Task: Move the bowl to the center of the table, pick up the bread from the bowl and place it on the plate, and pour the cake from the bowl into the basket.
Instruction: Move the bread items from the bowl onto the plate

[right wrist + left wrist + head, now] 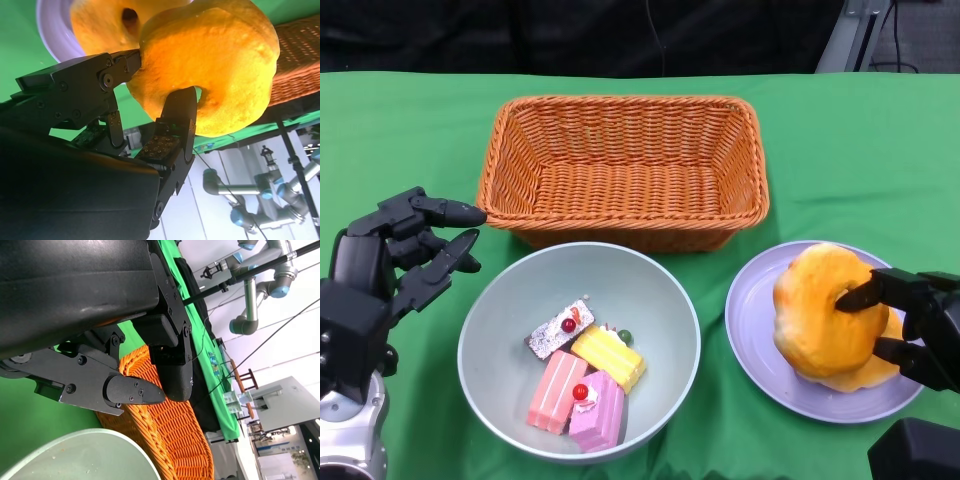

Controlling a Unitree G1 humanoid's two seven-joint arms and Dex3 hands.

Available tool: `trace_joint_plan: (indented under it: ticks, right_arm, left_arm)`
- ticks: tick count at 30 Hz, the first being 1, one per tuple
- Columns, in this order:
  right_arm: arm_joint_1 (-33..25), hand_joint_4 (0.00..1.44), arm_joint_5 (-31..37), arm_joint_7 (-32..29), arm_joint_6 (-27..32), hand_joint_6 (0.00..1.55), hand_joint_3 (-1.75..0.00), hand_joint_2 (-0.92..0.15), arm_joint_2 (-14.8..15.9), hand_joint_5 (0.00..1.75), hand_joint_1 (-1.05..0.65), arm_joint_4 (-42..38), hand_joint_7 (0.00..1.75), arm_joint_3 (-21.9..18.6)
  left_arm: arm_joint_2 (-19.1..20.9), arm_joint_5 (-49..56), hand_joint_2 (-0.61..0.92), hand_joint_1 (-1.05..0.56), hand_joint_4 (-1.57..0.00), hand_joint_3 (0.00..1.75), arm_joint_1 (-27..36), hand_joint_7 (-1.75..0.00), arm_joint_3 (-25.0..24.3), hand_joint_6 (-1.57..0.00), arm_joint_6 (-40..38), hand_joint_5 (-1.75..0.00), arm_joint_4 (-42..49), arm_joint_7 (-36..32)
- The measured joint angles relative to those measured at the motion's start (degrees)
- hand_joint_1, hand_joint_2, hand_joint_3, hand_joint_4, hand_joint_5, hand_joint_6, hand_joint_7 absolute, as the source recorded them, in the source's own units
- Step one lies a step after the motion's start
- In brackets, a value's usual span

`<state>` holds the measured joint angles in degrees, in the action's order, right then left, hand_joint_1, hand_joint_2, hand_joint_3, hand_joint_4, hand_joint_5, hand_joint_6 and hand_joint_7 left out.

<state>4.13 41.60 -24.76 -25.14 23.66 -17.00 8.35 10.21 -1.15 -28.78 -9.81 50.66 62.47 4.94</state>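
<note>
Bread (820,310) on the plate (752,330) at lower right of the head view, gripped by the right robot hand (905,325) with one finger through its hole. Bowl (500,320) with cake pieces (582,375) at lower centre, just below the basket (625,165) on the green table (860,140). Left robot hand (405,255) at lower left, fingers apart, holding nothing.

Ahead of the left hand (405,250) and slightly to its right, the basket (625,170) blocks the way, its near corner just past the fingertips. The bowl (500,300) stands just to that hand's right, with only a thin strip of green desk (410,130) between. To its left and straight ahead the desk is bare. The right hand (910,320) grips the bread (815,305) over the plate (755,320); the bowl's rim lies beyond the plate on its left, and bare cloth lies ahead.
</note>
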Motion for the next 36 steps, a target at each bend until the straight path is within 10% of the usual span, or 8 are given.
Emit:
trace_joint_plan:
  ticks: [23, 36]
  right_arm:
    - [5.0, 0.77, 0.0, -5.3, 1.2, 0.95, 0.00, -0.87, -1.2, 1.26, -0.04, -13.4, 0.62, 4.0]
    - [3.1, 0.61, -1.7, -2.2, 5.0, 0.85, 0.00, -0.80, -1.5, 0.39, -0.11, -7.9, 0.01, 4.0]
  left_arm:
    - [-0.2, -0.2, 0.92, -0.25, -0.89, 0.28, 0.5, -0.81, 0.8, -0.85, 1.4, -1.19, -0.2, 3.4]
    - [-0.2, -0.2, 0.92, -0.26, -0.88, 0.26, 0.9, -0.81, 1.0, -0.86, 1.4, -1.18, -0.3, 3.4]
